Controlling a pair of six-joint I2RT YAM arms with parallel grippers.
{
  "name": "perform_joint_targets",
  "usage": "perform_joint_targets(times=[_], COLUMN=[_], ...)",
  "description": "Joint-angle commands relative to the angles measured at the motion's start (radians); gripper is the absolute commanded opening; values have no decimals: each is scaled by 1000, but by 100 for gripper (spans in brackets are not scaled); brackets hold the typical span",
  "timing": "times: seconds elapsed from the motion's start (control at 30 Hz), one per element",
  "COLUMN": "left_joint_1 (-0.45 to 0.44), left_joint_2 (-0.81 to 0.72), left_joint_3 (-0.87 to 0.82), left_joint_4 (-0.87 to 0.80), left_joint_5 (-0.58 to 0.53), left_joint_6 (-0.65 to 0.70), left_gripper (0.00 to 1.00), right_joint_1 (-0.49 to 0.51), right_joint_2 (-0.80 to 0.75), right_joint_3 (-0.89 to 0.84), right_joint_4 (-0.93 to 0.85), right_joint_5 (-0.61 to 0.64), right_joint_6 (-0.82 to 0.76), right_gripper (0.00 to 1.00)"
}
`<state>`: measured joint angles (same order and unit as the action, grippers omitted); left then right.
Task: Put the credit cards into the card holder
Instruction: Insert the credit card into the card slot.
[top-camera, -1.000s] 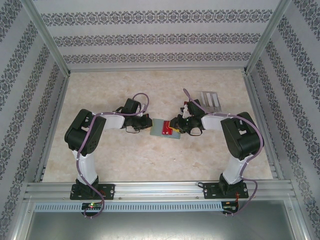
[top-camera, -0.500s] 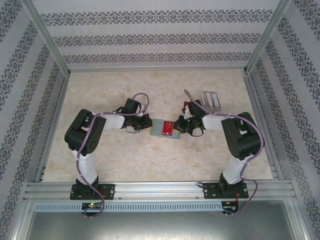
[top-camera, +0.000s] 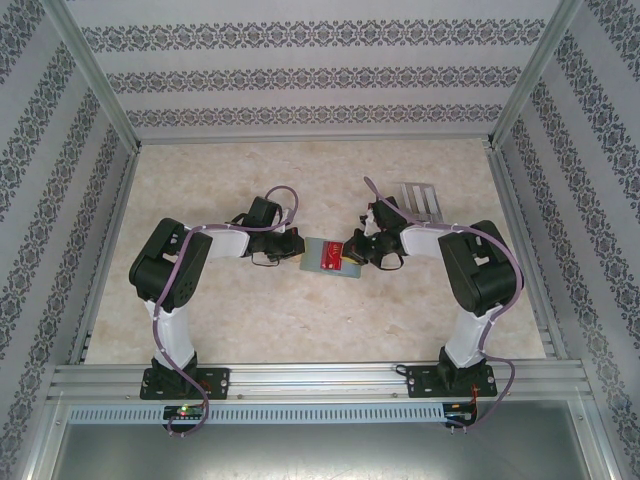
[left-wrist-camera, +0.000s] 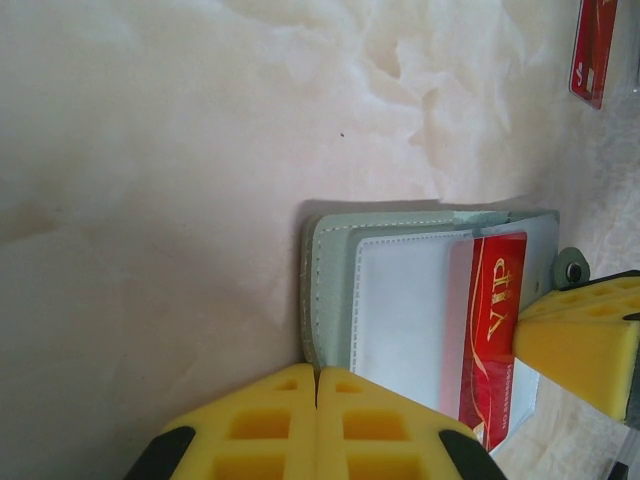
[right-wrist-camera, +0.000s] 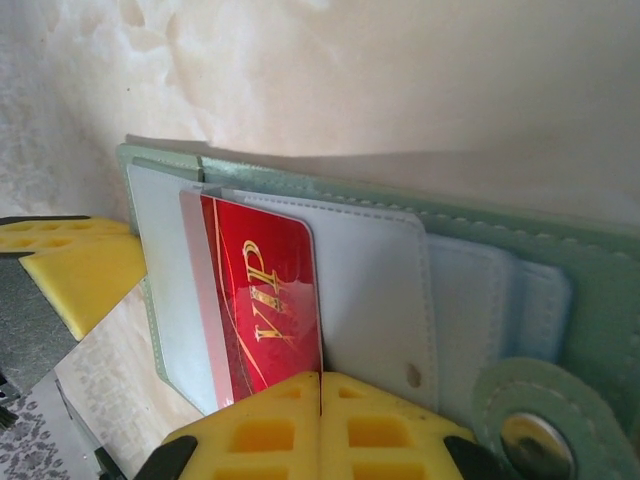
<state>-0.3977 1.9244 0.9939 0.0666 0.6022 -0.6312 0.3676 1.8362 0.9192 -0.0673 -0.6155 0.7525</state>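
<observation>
Progress report from my end: I'd call it barely started. One red VIP card (left-wrist-camera: 490, 330) is partway into the card holder (left-wrist-camera: 400, 310). Its leading edge is tucked under the pale pocket and most of the red face sticks out. A second red card (left-wrist-camera: 593, 50) lies loose on the table (left-wrist-camera: 150, 150), well apart from the holder. So what's left is seating this one fully, then that one, plus any others I can't see from here.

The holder lies open and flat at mid-table, right between the two arms. Its long axis runs left to right across the table, with the snap tab at the right arm's end. The card sits crosswise to that, with the VIP lettering parallel to the pocket mouth. Looks like it's going in long edge first, heading toward the left arm's side.

The left claw (left-wrist-camera: 317, 385) is clenched, pads pressed together at the holder's edge, nothing visible between them. The right claw (right-wrist-camera: 320, 400) is clenched too, against the card's outer edge. My guess is it's nudging the card, not pinching it.
</observation>
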Motion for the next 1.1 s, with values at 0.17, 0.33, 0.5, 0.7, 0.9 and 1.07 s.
perform_joint_targets(times=[0.17,0.33,0.5,0.7,0.9,1.07], left_joint_1=[-7,-8,-7,-7,-8,-7], left_joint_2=[53,52,50,49,43,32], left_joint_3=[-8,-10,-12,-16,-20,-23], left_joint_4=[-82,-76,-74,-67,-69,-76], left_joint_5=[-41,-40,-38,-36,-44,-64], left_joint_6=[19,16,14,8,6,11], left_gripper=[0,0,0,0,0,0], right_joint_1=[36,63,100,131,117,72], right_joint_2=[28,47,83,115,57,-50], right_joint_3=[-2,15,64,115,87,48], right_joint_4=[1,32,52,58,23,-76], right_joint_5=[28,32,34,36,60,126], right_joint_6=[48,81,109,125,91,-6], right_gripper=[0,0,0,0,6,17])
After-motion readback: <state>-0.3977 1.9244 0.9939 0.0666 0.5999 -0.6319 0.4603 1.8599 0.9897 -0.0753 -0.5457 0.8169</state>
